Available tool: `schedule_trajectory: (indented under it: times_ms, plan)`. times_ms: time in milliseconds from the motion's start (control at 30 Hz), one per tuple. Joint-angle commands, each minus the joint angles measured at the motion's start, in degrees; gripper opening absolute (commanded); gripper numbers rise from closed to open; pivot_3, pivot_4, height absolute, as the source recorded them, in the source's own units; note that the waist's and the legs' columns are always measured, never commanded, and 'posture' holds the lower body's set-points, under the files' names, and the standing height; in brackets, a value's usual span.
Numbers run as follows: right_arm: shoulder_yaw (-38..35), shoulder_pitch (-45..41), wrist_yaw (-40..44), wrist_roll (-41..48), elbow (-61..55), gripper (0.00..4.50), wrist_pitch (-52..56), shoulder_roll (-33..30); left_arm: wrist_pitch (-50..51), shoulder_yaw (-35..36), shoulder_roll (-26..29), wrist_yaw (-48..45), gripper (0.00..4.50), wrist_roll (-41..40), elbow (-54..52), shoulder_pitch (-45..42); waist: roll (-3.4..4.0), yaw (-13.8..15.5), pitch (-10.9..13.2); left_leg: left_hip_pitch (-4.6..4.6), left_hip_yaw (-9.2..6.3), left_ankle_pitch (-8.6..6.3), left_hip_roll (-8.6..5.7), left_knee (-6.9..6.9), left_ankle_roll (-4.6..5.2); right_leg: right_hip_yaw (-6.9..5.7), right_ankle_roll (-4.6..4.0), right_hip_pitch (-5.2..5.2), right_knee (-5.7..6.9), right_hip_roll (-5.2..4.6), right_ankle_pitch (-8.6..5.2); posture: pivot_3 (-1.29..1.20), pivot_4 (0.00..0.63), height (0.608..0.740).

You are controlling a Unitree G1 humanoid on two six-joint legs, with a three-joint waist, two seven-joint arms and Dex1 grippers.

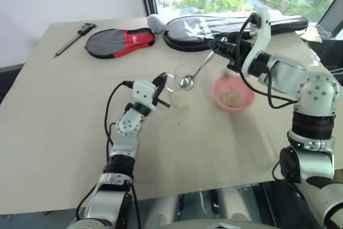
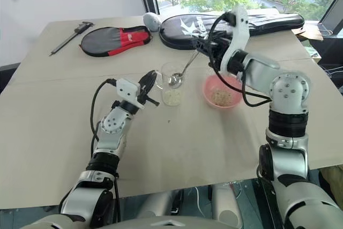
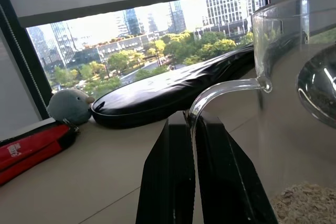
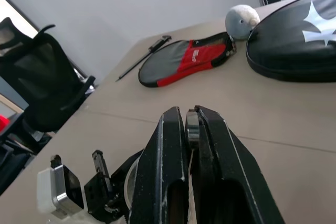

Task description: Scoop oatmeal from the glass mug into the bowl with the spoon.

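Note:
The glass mug (image 1: pixel 181 88) stands upright near the table's middle with pale oatmeal (image 1: pixel 181 99) at its bottom. My left gripper (image 1: pixel 161 86) is shut on the mug's clear handle (image 3: pixel 210 95). My right gripper (image 1: pixel 215 46) is shut on the spoon handle (image 4: pixel 192 124) and reaches in from the right, above the table. The silver spoon (image 1: pixel 198 70) slants down to the left. Its oval end (image 1: pixel 186 82) sits at the mug's mouth, above the flakes. Just right of the mug sits the pink bowl (image 1: pixel 244 102), with a small heap of oatmeal (image 1: pixel 231 98) inside.
At the back of the table lie a long black racket cover (image 1: pixel 236 25), a red and black paddle case (image 1: pixel 119 42), a grey plush ball (image 1: pixel 155 22) and a dark caliper (image 1: pixel 74 39). A window runs behind the table's far edge.

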Motion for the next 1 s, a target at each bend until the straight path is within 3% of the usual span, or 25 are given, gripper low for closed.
schedule_trajectory:
  times_ms: [33, 67, 300, 467, 500, 533, 667, 1000]
  plan:
    - [1.3, 0.0, 2.0, -0.9, -2.8, 0.77, -0.4, 1.3, -1.8, -0.1, -0.6, 1.0, 0.00, 0.1, -2.6, 0.5, 0.00, -0.1, 0.0, 0.00, 0.01, 0.00, 0.00, 0.00, 0.00, 0.02, 0.00, -0.01, 0.02, 0.00, 0.00, 0.00, 0.150, 0.740]
    - [1.5, -0.1, 2.6, -1.5, -2.7, 0.91, -0.8, 1.4, -1.8, 0.1, -0.6, 1.1, 0.00, 0.1, -2.4, 0.5, 0.00, 0.0, 0.0, 0.00, 0.01, 0.00, 0.00, 0.00, 0.00, 0.01, 0.00, -0.01, 0.03, 0.00, 0.00, 0.00, 0.150, 0.740]
    - [1.7, -1.1, 3.9, -8.4, -1.6, 4.10, -5.5, 1.6, -2.1, 0.4, -0.4, 1.0, 0.00, -0.3, -1.9, 0.7, 0.00, 0.0, 0.0, 0.01, 0.00, 0.00, -0.01, 0.02, 0.00, -0.02, 0.00, 0.00, 0.04, 0.00, 0.00, 0.00, 0.150, 0.740]
    - [1.7, -1.0, 5.7, -10.5, -2.0, 4.10, -6.8, 2.1, -2.4, 0.3, -0.6, 0.4, 0.00, -0.8, -1.9, 1.1, 0.00, 0.0, 0.0, 0.01, 0.00, 0.00, -0.01, 0.02, 0.00, -0.01, 0.00, 0.00, 0.04, 0.01, 0.00, 0.00, 0.150, 0.740]
    - [1.6, -0.8, 5.9, -10.6, -2.2, 4.16, -6.8, 2.3, -2.5, 0.3, -0.6, 0.4, 0.71, -0.9, -1.9, 1.2, 0.00, 0.0, 0.0, 0.01, 0.00, 0.00, -0.01, 0.02, 0.00, -0.01, 0.00, 0.00, 0.04, 0.00, 0.00, 0.00, 0.150, 0.740]
    - [1.5, -0.8, 6.1, -10.8, -2.3, 4.16, -6.8, 2.4, -2.6, 0.2, -0.6, 0.3, 0.88, -0.8, -1.9, 1.3, 0.00, 0.0, 0.0, 0.01, 0.00, 0.00, -0.01, 0.02, 0.00, -0.01, 0.00, 0.00, 0.04, 0.00, 0.00, 0.00, 0.150, 0.740]
    - [1.4, -0.8, 6.6, -11.4, -2.7, 4.16, -6.5, 2.9, -3.0, 0.0, -0.3, 0.5, 2.71, -0.1, -2.1, 1.8, 0.00, 0.0, 0.0, 0.02, -0.01, 0.00, -0.01, 0.02, 0.00, -0.01, 0.00, 0.00, 0.04, 0.00, 0.00, 0.00, 0.150, 0.740]
    - [0.2, 0.4, 9.2, -10.6, -4.2, 4.16, -5.3, 1.7, -2.2, 0.5, 1.1, 0.2, 2.71, -0.6, -5.4, 5.0, 0.01, 0.0, 0.0, 0.03, -0.01, 0.00, -0.01, 0.01, 0.01, -0.01, 0.00, 0.00, 0.04, 0.01, 0.00, 0.00, 0.150, 0.740]
